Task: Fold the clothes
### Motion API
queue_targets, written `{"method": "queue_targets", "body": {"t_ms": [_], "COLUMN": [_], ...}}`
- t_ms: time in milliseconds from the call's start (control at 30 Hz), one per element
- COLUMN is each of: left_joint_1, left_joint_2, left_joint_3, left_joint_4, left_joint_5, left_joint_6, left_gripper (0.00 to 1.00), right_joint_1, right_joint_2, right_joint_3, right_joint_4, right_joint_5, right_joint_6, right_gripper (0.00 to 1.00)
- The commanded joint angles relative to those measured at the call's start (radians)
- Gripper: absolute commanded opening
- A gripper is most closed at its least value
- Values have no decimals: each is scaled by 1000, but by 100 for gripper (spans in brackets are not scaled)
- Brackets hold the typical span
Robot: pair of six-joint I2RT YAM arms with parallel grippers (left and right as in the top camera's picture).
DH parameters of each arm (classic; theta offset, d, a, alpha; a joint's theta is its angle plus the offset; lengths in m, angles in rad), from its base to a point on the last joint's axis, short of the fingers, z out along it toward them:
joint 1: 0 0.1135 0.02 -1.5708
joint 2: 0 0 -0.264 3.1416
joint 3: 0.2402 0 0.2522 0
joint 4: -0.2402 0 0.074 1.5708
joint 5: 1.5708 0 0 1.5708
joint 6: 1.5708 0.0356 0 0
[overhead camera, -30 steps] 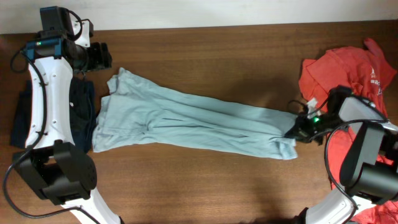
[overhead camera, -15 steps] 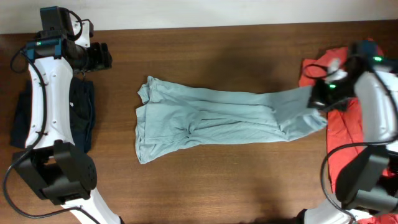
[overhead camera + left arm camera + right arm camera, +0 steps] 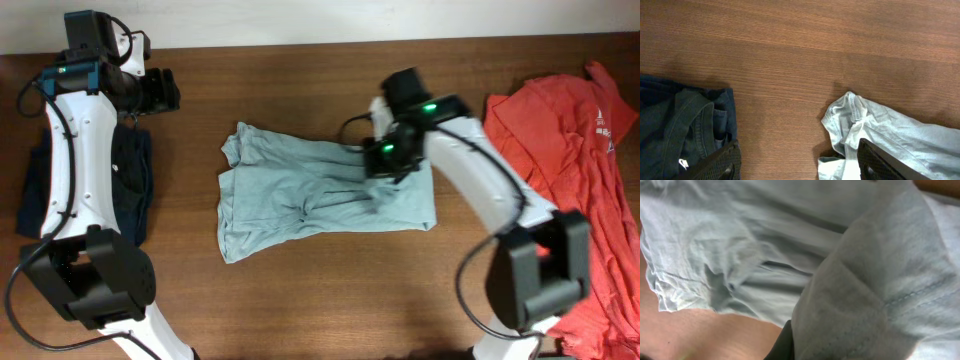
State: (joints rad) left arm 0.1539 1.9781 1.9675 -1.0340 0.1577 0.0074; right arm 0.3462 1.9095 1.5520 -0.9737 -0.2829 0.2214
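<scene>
A pale blue-grey garment (image 3: 300, 190) lies across the middle of the table, its right end folded back over itself. My right gripper (image 3: 385, 158) is above that folded part, shut on the garment's end; in the right wrist view the cloth (image 3: 865, 305) drapes over the fingers and hides them. My left gripper (image 3: 158, 92) is open and empty at the far left, above bare wood, with the garment's corner (image 3: 855, 120) to its right. A dark navy garment (image 3: 130, 185) lies at the left edge and shows in the left wrist view (image 3: 680, 125).
A red garment (image 3: 570, 130) lies spread at the right edge of the table. The table's wood (image 3: 330, 290) shows in front of the pale garment. The left arm's links run down the left side.
My right gripper has carried the pale garment's right end up and leftward, folding it over the middle. The whole garment slid to the right first. The left arm has not moved.
</scene>
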Motion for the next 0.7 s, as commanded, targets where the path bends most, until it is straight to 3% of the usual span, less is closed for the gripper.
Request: {"method": "queue_targets", "body": {"t_ms": [0,33,100,133,233,500,667], "left_joint_1": [6,6,6,6,6,6,6], "left_joint_2": [-17,-17,-17,-17,-17,-17,-13], "left_joint_3": [11,11,11,11,11,11,9], "left_joint_4": [-1,0,-1,0,-1,-26,-131], "left_joint_5": [11,11,11,11,11,11,11], "left_joint_6": [19,19,19,19,19,20,19], "left_gripper": [74,74,74,74,74,78,80], "right_joint_1": [78,107,133,153,167,71,-58], "right_joint_2": [50,57,57,57,56,38,38], "right_joint_3": [-10,-10,-10,-9,-9,-9,-9], "right_joint_4": [54,92,134,168,194,119,1], "right_joint_5": [-63,-66,-69,-79,-95,-102,-99], "right_joint_6": [35,35,35,34,19,19,19], "right_gripper": [5,4,15,39,59,62,63]}}
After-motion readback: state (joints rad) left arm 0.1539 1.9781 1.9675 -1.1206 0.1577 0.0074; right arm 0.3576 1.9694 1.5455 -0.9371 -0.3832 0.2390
